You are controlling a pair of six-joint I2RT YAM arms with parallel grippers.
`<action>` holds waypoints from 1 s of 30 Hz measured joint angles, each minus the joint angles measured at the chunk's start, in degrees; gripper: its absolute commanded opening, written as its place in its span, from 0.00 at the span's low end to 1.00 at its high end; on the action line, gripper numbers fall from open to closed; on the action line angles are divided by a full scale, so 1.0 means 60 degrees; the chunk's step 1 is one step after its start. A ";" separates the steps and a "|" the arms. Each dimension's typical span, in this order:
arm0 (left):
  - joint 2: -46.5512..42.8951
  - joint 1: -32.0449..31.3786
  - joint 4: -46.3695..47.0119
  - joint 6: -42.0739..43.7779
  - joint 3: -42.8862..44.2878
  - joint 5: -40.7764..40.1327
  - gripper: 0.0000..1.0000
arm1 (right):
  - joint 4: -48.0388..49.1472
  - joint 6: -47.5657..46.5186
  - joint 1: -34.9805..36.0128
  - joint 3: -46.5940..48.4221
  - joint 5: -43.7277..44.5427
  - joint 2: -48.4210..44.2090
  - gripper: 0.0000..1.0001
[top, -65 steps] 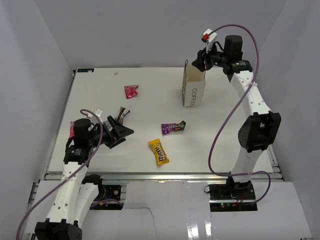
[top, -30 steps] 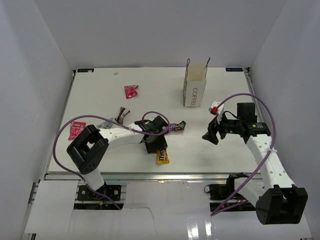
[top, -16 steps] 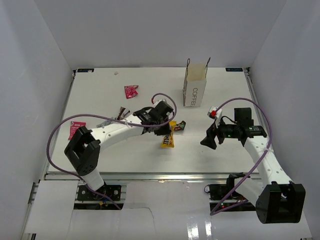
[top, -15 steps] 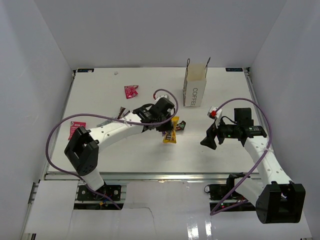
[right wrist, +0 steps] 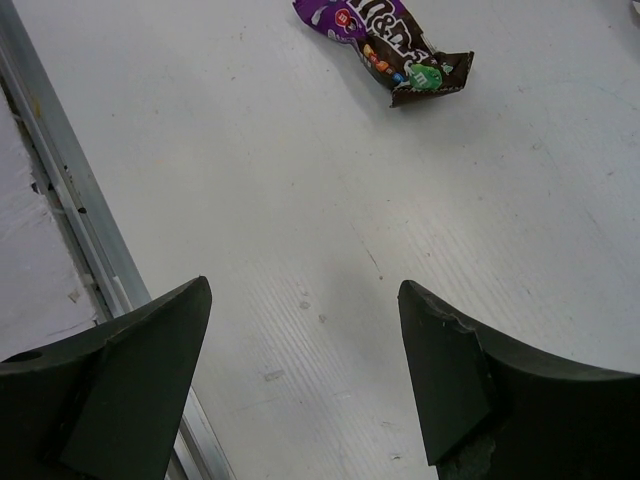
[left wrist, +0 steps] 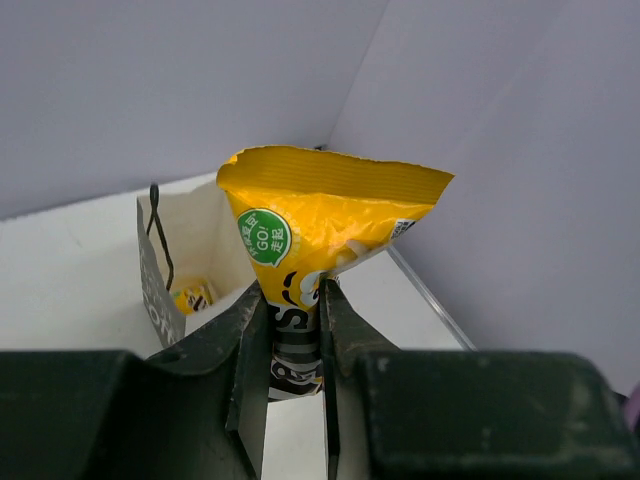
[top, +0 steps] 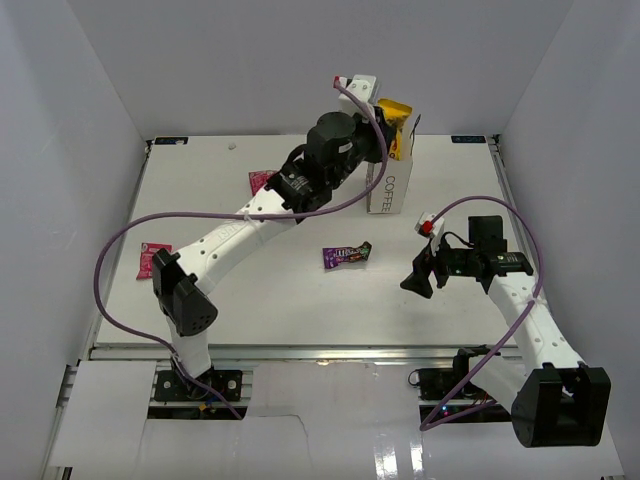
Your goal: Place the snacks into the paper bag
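Left gripper (left wrist: 293, 305) pinched shut on yellow snack (left wrist: 320, 215), paper bag (left wrist: 152, 290) just below it. Other yellow snack (left wrist: 195, 297) already inside. Purple snack (top: 346, 254) and pink snacks (top: 263, 181) not bagged yet. Right gripper (right wrist: 300, 330) spread wide, holding nothing.

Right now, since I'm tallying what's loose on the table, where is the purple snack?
In the top view the purple snack lies flat on the table, in front of the paper bag and left of the open right claw.
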 measured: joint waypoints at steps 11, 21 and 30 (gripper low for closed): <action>0.3220 0.0076 0.3810 0.2612 0.1475 -0.0725 0.23 | 0.0226 0.0153 0.0000 -0.0095 -0.0004 -0.0237 0.81; 0.4309 0.0248 0.4280 0.3085 0.2339 -0.1246 0.23 | 0.0240 0.0182 0.0000 -0.0168 0.0004 -0.0419 0.81; 0.4309 0.0521 0.4495 0.2856 0.2113 -0.1217 0.37 | 0.0288 0.0182 0.0000 -0.0168 0.0004 -0.0419 0.81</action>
